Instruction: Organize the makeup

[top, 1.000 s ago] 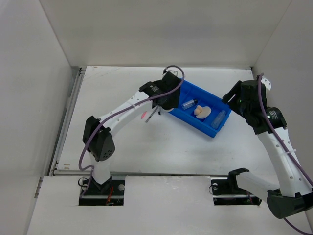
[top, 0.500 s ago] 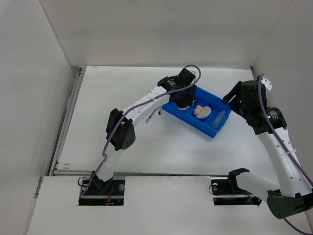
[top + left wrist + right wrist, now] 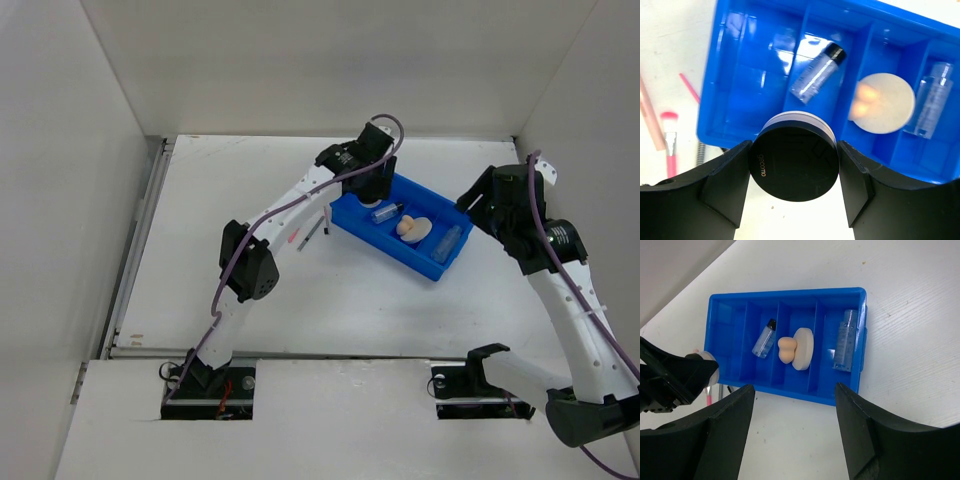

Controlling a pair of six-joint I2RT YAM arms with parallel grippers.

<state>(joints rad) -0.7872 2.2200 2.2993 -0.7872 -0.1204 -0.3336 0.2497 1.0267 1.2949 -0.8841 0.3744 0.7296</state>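
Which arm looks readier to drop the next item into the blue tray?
Left. The left gripper holds the compact right at the tray's empty end, while the right gripper hangs open and empty by the other end.

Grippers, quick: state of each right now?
Left gripper: shut on the black round compact.
Right gripper: open, holding nothing.

"gecomo" on black round compact (image 3: 794,164)
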